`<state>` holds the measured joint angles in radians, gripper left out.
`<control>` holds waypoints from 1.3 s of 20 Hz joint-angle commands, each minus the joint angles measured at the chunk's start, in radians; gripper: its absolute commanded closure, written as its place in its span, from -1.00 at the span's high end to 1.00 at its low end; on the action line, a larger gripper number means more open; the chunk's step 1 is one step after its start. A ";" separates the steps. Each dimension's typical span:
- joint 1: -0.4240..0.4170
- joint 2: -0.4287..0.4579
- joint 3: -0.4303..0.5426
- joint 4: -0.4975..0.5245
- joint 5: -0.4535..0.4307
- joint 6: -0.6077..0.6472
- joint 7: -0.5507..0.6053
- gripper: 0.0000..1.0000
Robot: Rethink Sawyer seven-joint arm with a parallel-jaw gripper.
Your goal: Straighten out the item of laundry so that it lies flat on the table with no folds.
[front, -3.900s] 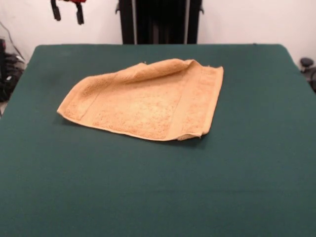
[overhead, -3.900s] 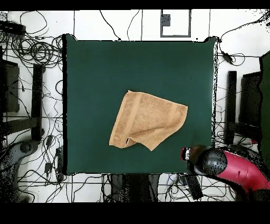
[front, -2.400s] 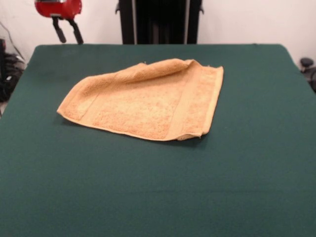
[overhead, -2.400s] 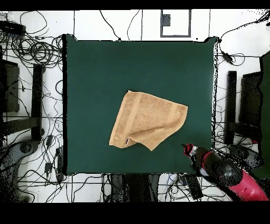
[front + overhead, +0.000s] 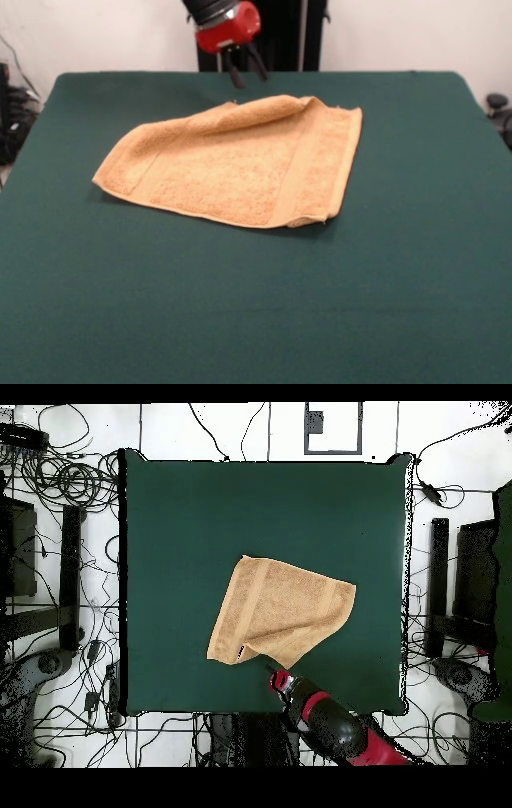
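Observation:
The light orange-tan towel [image 5: 240, 156] lies near the middle of the dark green table [image 5: 400, 264], with its far edge folded over toward the front and a small fold at its near right corner. In the overhead view the towel [image 5: 280, 609] has one corner folded over and a small label at its lower left. My gripper [image 5: 246, 70] hangs open just above the table behind the towel's folded far edge, not touching it. In the overhead view the gripper [image 5: 279, 677] sits just below the towel's lower tip.
The black pedestal [image 5: 256, 32] stands behind the table's far edge. Cables and stands [image 5: 60, 564] lie on the floor around the table. The red and black arm [image 5: 340, 734] reaches in over the table's robot-side edge.
The arm has swung in from the side, and the gripper has come down to just behind the towel's folded edge. The towel has not moved.

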<state>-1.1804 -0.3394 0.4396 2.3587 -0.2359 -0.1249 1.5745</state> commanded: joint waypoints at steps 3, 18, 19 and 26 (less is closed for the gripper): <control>0.017 0.140 0.112 -0.203 0.004 0.001 0.145 1.00; 0.128 0.061 0.032 -0.324 -0.271 -0.255 0.124 1.00; 0.134 0.060 0.024 -0.321 -0.274 -0.266 0.134 1.00; 0.143 0.051 0.016 -0.325 -0.288 -0.311 0.156 1.00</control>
<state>-1.0900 -0.2842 0.4353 2.2123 -0.5139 -0.3448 1.5747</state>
